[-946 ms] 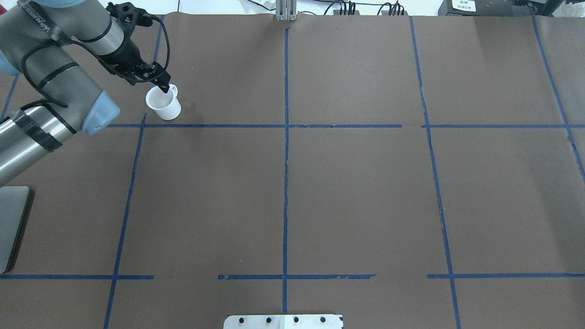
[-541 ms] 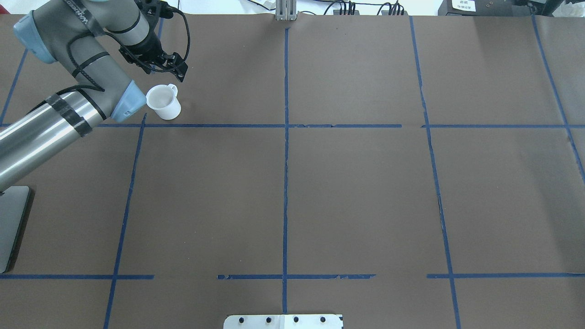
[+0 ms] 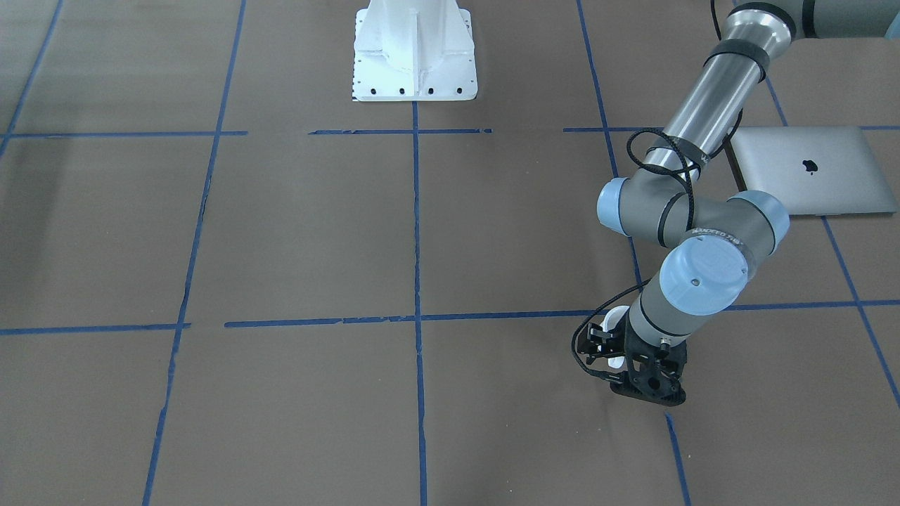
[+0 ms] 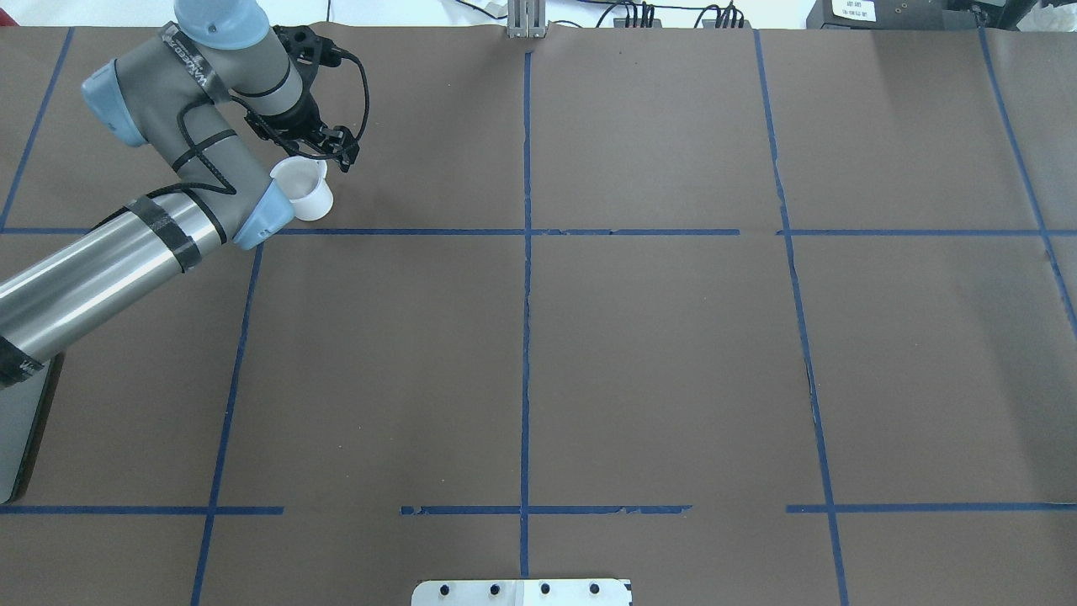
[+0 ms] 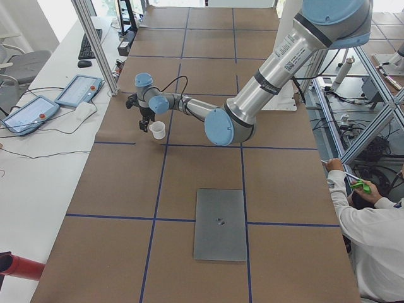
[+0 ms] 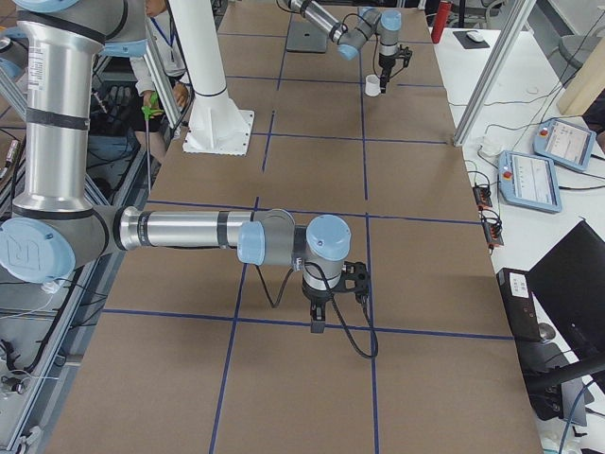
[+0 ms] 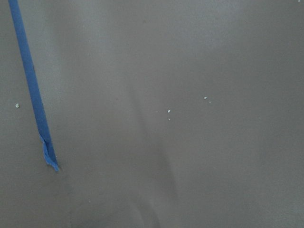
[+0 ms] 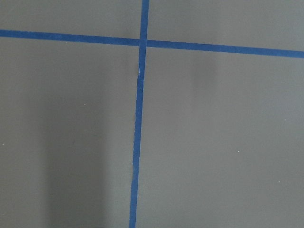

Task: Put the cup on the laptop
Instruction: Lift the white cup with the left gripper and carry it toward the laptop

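The cup [image 4: 305, 190] is a small white mug standing upright on the brown paper at the far left. It also shows in the exterior left view [image 5: 157, 130]. In the front view only white slivers of the cup [image 3: 617, 320] show behind the wrist. My left gripper [image 4: 343, 158] hangs low just beyond the cup's handle side, close to it. I cannot tell whether its dark fingers are open or shut. The silver laptop [image 3: 808, 169] lies closed and flat nearer the robot, and the left arm crosses above it. My right gripper [image 6: 317, 322] shows only in the exterior right view, pointing down at bare paper.
Blue tape lines [image 4: 526, 252] divide the brown paper into squares. The white robot base [image 3: 413, 56] stands at the table's near edge. The table's far edge with cables [image 4: 639, 17] lies just beyond the cup. An operator [image 5: 372, 227] sits beside the table.
The left arm has swung and dropped lower. Its gripper moved from over the cup's rim to beyond it, then back close to the handle side. The cup has not moved.
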You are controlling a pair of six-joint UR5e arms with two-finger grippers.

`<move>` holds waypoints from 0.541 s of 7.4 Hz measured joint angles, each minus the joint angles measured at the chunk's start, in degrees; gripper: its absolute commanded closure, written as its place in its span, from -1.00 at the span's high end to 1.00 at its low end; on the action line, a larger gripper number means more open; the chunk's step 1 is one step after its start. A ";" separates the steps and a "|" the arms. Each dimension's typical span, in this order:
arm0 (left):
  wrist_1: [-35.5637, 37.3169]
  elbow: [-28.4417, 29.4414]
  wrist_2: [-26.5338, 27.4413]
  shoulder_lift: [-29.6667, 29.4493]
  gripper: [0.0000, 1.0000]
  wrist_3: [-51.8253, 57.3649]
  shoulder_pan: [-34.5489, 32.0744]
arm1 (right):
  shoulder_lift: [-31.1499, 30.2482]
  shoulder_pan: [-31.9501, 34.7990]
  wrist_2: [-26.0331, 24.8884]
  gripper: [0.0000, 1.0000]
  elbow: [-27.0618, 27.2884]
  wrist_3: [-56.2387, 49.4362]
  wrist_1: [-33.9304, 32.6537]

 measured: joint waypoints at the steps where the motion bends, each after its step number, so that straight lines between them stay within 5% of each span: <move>1: -0.10 0.12 0.12 0.04 -1.00 -0.08 0.22 | 0.00 0.00 0.00 1.00 0.00 0.00 -0.01; 4: -0.40 -0.92 0.14 -0.03 -1.00 -0.06 -0.78 | 0.00 0.00 0.02 1.00 0.00 0.00 -0.01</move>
